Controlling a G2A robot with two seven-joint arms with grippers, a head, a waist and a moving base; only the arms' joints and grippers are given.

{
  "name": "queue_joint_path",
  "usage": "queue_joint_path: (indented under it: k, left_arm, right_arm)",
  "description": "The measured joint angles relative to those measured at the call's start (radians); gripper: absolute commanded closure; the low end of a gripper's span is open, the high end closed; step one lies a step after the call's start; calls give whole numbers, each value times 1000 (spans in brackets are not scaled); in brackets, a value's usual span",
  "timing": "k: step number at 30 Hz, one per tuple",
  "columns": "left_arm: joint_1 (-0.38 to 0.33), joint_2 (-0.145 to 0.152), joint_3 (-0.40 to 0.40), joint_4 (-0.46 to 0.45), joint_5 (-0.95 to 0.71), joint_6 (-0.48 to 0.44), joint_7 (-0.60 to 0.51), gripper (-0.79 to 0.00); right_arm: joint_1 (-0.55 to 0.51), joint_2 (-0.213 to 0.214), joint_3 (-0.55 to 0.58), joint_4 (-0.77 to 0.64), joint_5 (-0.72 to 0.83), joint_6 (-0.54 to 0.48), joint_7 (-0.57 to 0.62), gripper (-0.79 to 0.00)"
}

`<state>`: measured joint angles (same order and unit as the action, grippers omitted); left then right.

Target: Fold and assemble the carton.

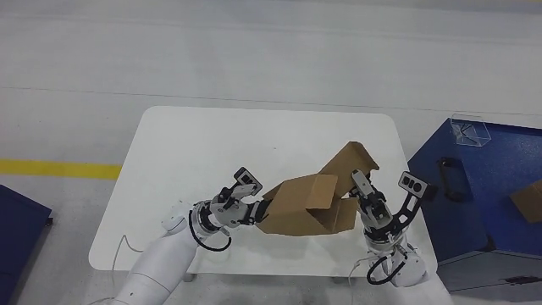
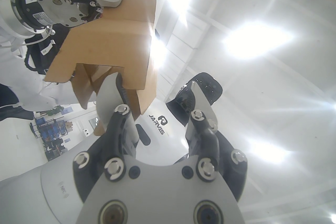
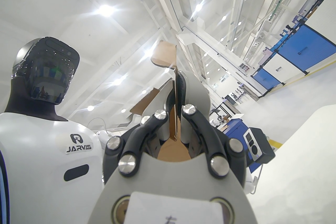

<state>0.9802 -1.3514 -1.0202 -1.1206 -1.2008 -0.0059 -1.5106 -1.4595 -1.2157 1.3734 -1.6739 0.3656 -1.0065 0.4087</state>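
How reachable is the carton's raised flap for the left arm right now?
Probably not directly. The left tool is open at one end of the carton, one finger tucked inside; the flap stands at the opposite end, beyond the carton body, beside the right tool, which is shut on the carton there.

The brown corrugated-cardboard carton [image 1: 309,203] sits over the white rounded rectangular table [image 1: 220,152], toward 4 o'clock from its middle. The left gripper [image 1: 261,212] is at the carton's 9 o'clock end. The right gripper [image 1: 361,190] is at its 3 o'clock end, with a carton wall between its fingers.
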Motion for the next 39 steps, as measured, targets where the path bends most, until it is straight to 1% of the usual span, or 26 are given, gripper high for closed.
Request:
queue_joint_path:
  k: [11, 18, 31, 39]
  left_arm:
    - [6, -3, -17, 1, 0, 3, -9, -308]
    - [11, -1, -36, -11, 3, 8, -17, -311]
    - [15, -5, -39, -10, 14, 25, -12, -369]
    - [18, -9, -42, -18, 14, 10, -18, -376]
  right_arm:
    - [1, -3, -8, 5, -23, 2, -15, 0]
    - [8, -7, -15, 16, -63, 9, -30, 0]
    - [13, -13, -6, 32, -126, -2, -86, 0]
    - [10, -15, -5, 33, -163, -6, -94, 0]
